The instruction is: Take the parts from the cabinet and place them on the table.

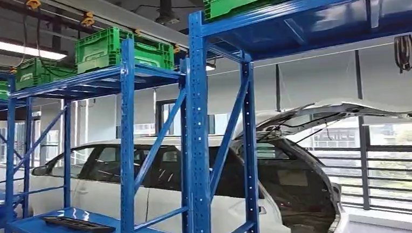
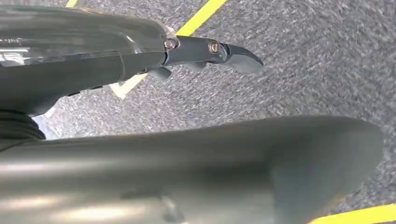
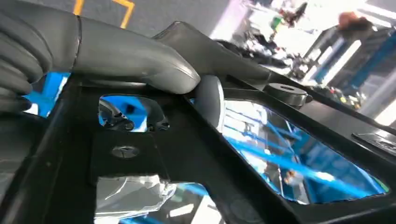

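At the far left of the head view, blue steel shelving [image 1: 127, 148] runs across the frame toward the middle, its uprights crossed by diagonal braces. Green crates [image 1: 114, 48] sit along the top shelves, stepping higher toward the upper middle of the frame. On the lowest blue shelf, at the lower left, a long flat black part [image 1: 78, 225] lies by itself. Behind the shelving, from the left through the middle of the frame, stands a white car [image 1: 160, 192] with its rear hatch [image 1: 337, 113] raised toward the right; further right, a dark railing [image 1: 391, 175] runs before large windows. In the left wrist view the left hand [image 2: 187, 154] hangs over grey speckled floor [image 2: 303, 70] marked with yellow lines [image 2: 201, 16]; its thumb and dark fingers [image 2: 224, 52] lie stretched out and apart, with nothing between them. In the right wrist view the right hand [image 3: 112, 56] grips a black frame-like part [image 3: 187, 154], the grey thumb pressed on the frame's top face and a finger showing through one of its openings from beneath. Through the frame's openings blue shelving shows.
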{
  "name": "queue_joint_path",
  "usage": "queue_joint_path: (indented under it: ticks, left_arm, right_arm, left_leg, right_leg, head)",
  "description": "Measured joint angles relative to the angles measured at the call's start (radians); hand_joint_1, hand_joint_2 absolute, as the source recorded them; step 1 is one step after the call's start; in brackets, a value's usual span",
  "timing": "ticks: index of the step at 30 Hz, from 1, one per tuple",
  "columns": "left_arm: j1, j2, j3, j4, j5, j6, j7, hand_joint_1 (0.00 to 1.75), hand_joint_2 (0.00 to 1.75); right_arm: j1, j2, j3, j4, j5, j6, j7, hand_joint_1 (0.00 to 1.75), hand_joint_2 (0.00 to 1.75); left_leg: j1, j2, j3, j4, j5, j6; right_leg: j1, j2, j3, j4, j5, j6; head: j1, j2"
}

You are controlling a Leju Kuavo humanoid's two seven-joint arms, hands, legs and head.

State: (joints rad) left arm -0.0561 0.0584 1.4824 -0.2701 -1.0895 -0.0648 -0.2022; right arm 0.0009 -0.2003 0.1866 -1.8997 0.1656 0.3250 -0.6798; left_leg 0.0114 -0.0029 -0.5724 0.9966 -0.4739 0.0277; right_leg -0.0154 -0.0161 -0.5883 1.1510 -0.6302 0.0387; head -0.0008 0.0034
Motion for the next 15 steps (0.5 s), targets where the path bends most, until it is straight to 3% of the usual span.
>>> queue_joint_path:
  ticks: [1, 2, 3, 4, 6, 7, 8, 11, 12, 13, 14, 15]
  left_arm:
    - [-0.002, -0.001, 0.0, 0.0, 0.0, 0.001, 0.0, 0.0, 0.0]
    - [-0.002, -0.002, 0.0, 0.0, 0.003, 0.002, 0.001, 0.0, 0.0]
    - [-0.001, -0.004, 0.002, 0.0, 0.008, 0.004, 0.003, 0.0, 0.0]
    - [0.0, -0.005, 0.003, 0.0, 0.008, 0.004, 0.003, 0.0, 0.0]
    - [0.0, -0.005, 0.006, 0.0, 0.009, 0.004, 0.003, 0.0, 0.0]
    - [0.0, -0.008, 0.006, 0.0, 0.009, 0.005, 0.002, 0.0, 0.0]
    - [-0.005, -0.011, 0.006, 0.0, 0.009, 0.005, -0.001, 0.0, 0.0]
    - [-0.001, -0.011, 0.006, 0.0, 0.007, 0.006, -0.004, 0.0, 0.0]
    - [0.0, -0.011, 0.006, 0.0, 0.005, 0.004, -0.006, 0.0, 0.0]
    - [0.001, -0.013, 0.006, 0.001, 0.003, 0.004, -0.008, 0.0, 0.0]
    - [-0.002, -0.013, 0.006, 0.001, 0.003, 0.004, -0.011, 0.0, 0.0]
    - [-0.008, -0.013, 0.006, 0.0, 0.003, 0.004, -0.011, 0.0, 0.0]
  right_arm:
    - [0.001, 0.0, 0.012, 0.002, 0.014, -0.004, 0.003, 1.75, 1.75]
    - [0.002, 0.001, 0.025, 0.002, 0.027, -0.008, 0.007, 1.75, 1.75]
    - [0.003, 0.004, 0.042, 0.002, 0.038, -0.015, 0.011, 1.75, 1.75]
    - [0.003, 0.006, 0.056, 0.001, 0.043, -0.026, 0.014, 1.75, 1.75]
    - [0.0, 0.007, 0.085, -0.007, 0.048, -0.051, 0.018, 1.75, 1.75]
    - [-0.001, 0.007, 0.093, -0.01, 0.048, -0.057, 0.019, 1.75, 1.75]
    - [0.0, 0.007, 0.1, -0.011, 0.047, -0.062, 0.019, 1.75, 1.75]
    - [-0.002, 0.003, 0.115, -0.02, 0.045, -0.069, 0.018, 1.75, 1.75]
    - [-0.001, 0.003, 0.119, -0.022, 0.044, -0.071, 0.016, 1.75, 1.75]
    - [-0.003, 0.002, 0.124, -0.023, 0.044, -0.072, 0.016, 1.75, 1.75]
    - [-0.002, 0.0, 0.129, -0.024, 0.043, -0.072, 0.013, 1.75, 1.75]
    - [-0.001, -0.001, 0.131, -0.024, 0.042, -0.072, 0.013, 1.75, 1.75]
  left_leg:
    - [-0.002, -0.011, -0.002, 0.0, 0.001, 0.001]
    - [-0.004, -0.021, -0.002, 0.001, 0.001, 0.002]
    - [-0.006, -0.032, -0.001, 0.001, 0.001, 0.002]
    - [-0.007, -0.043, 0.0, 0.002, 0.001, 0.002]
    - [-0.008, -0.069, 0.006, 0.003, 0.001, 0.002]
    - [-0.006, -0.079, 0.005, 0.002, 0.001, 0.002]
    - [-0.01, -0.09, -0.002, 0.006, 0.003, -0.003]
    - [0.001, -0.12, -0.019, 0.003, 0.014, -0.022]
    - [-0.005, -0.134, -0.02, 0.002, 0.015, -0.028]
    - [-0.008, -0.094, -0.026, 0.019, -0.004, -0.029]
    - [-0.006, -0.053, -0.048, 0.065, -0.037, -0.034]
    - [-0.003, -0.027, -0.084, 0.141, -0.077, -0.039]
  right_leg:
    - [0.001, 0.007, -0.04, 0.087, -0.033, 0.0]
    - [0.001, 0.009, -0.067, 0.146, -0.049, -0.002]
    - [0.001, 0.011, -0.074, 0.16, -0.04, -0.004]
    - [0.002, 0.013, -0.057, 0.12, -0.006, -0.008]
    - [0.005, 0.034, 0.026, -0.061, 0.097, -0.02]
    - [0.005, 0.079, 0.055, -0.136, 0.124, -0.029]
    - [0.002, 0.105, 0.058, -0.146, 0.12, -0.032]
    - [0.008, 0.075, 0.059, -0.158, 0.114, -0.035]
    - [-0.002, 0.061, 0.061, -0.171, 0.12, -0.04]
    - [-0.004, 0.046, 0.065, -0.176, 0.123, -0.046]
    - [-0.004, 0.037, 0.066, -0.177, 0.124, -0.049]
    - [-0.002, 0.022, 0.066, -0.176, 0.124, -0.05]
  head:
    - [0.0, 0.0]
    - [0.0, 0.0]
    - [0.0, 0.0]
    - [0.0, 0.0]
    - [0.0, 0.0]
    - [0.0, 0.0]
    - [0.0, 0.0]
    - [0.0, 0.0]
    - [0.0, 0.0]
    - [0.0, 0.0]
    - [0.0, 0.0]
    - [0.0, 0.0]
